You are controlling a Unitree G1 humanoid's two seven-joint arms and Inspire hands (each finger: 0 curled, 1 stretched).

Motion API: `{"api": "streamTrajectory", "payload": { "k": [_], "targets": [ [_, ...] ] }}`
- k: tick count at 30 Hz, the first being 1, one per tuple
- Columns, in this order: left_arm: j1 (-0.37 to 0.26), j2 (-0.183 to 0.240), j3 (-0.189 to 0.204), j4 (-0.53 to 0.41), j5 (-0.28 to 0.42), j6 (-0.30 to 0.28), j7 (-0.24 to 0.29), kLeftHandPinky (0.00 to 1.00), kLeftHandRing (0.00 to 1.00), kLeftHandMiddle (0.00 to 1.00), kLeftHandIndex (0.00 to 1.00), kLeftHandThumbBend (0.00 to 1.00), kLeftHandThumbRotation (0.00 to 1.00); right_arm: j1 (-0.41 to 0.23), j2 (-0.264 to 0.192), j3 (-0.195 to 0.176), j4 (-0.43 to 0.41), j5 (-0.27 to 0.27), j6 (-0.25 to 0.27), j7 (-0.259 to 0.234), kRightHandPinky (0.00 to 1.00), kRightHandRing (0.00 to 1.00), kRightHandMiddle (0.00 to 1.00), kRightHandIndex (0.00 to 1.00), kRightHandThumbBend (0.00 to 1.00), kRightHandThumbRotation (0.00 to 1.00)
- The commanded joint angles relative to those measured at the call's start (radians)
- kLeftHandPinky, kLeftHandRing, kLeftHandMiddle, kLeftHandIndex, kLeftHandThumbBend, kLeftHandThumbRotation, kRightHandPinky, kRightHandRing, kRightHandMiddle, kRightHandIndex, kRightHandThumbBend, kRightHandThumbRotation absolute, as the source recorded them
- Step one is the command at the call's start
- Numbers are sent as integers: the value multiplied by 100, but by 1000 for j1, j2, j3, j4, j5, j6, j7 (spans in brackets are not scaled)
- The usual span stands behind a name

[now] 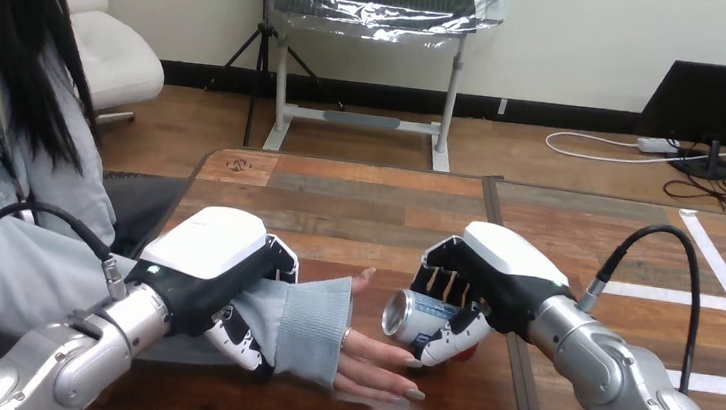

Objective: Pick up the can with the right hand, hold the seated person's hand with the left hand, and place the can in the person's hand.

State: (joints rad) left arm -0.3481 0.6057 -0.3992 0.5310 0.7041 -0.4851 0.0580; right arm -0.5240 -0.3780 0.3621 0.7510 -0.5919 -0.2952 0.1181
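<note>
Fingers (444, 283) of the black, white-shelled right hand (503, 269): curled over the upper side of a silver aluminium drinks can (417, 316), with the thumb (452, 339) pressed against its underside; the can is pinched between them. Can: cylindrical, lying on its side in that grip, lifted clear of the brown wooden plank surface (339, 203), rimmed end turned toward the view's left, a patch of red showing at its far end. Position: just above and beside the outstretched fingertips of the person's hand (374, 362), which lies open and low over the surface; whether can and hand touch cannot be told. Fingers (243, 342) of the matching left hand (213, 261): wrapped round the person's wrist, over the cuff of a grey ribbed sleeve (313, 321), closed on it from above. Handling, judged: thin metal wall, light if empty and markedly heavier if full, which cannot be told here; smooth, fairly slippery, liable to dent under a hard squeeze. Hold, judged: across the middle of the barrel with moderate pressure, leaving the rimmed end free to meet the person's palm. Status, judged: can picked up, wrist held, delivery into the person's hand not yet done.
</note>
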Motion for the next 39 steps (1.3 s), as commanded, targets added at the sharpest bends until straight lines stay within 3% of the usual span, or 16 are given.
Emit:
{"api": "streamTrajectory", "payload": {
  "k": [1,9,14,21,27,39],
  "targets": [
    [-57,-25,47,-115,-31,4,5,31,33,38,39,89,0,-81,9,3,-69,5,-36,-7,43,44,48,48,84,0],
    [-54,-33,54,-128,-42,11,-8,30,33,38,39,88,0,-65,6,22,-108,-17,-44,-4,42,43,47,47,84,0],
    [-58,-37,56,-120,-44,2,-4,31,32,37,39,89,0,-56,3,35,-136,-30,-36,3,52,45,48,48,83,0],
    [-63,-42,58,-124,-41,8,-11,31,32,37,38,89,0,-39,4,40,-175,-33,-45,10,58,46,48,48,82,0],
    [-73,-45,58,-114,-33,0,-3,31,32,37,38,89,0,-30,4,42,-194,-26,-67,3,48,44,47,47,83,0],
    [-87,-55,57,-101,-26,10,-5,32,33,37,39,89,0,-17,6,41,-271,-26,-31,32,37,41,47,47,83,0]
  ]
}}
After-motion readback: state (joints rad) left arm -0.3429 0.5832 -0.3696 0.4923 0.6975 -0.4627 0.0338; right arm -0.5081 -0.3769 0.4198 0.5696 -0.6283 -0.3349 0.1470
